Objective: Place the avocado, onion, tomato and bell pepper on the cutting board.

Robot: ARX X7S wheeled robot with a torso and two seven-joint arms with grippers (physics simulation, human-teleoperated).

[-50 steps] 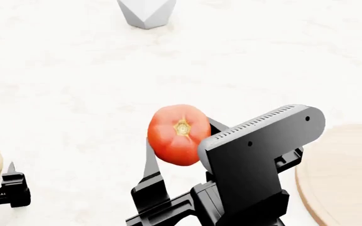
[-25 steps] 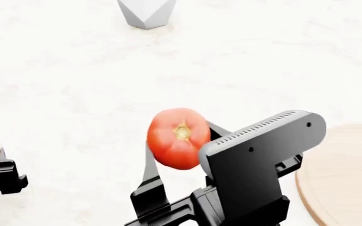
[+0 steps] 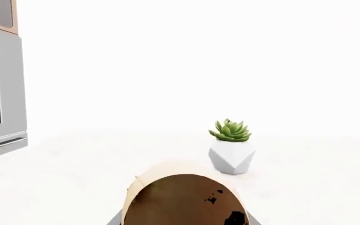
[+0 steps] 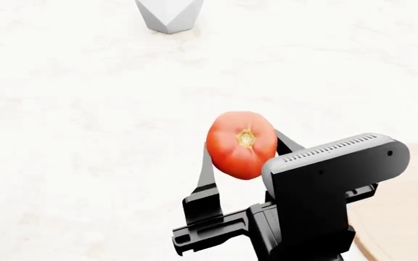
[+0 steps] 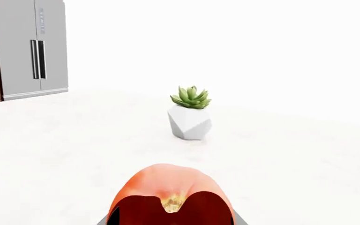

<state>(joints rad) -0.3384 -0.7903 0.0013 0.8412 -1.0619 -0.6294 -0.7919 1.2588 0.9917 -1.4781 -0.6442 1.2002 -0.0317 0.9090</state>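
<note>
So the right gripper (image 4: 244,145) has the tomato (image 4: 243,144) pinched between its two dark fingers (image 4: 207,174), one on each side, lifted up off the white counter (image 4: 78,119). It's pretty much round, so there's no real long axis, but the pale stem scar faces up at the head camera. The cutting board (image 4: 405,217) edge peeks in just to the right of that arm, with the tomato not over it yet.

The left gripper only shows up in its wrist cam, where the onion (image 3: 183,197) fills the bottom of the frame right up close; can't tell if it's clamped. A potted succulent (image 5: 191,118) sits further back on the counter.
</note>
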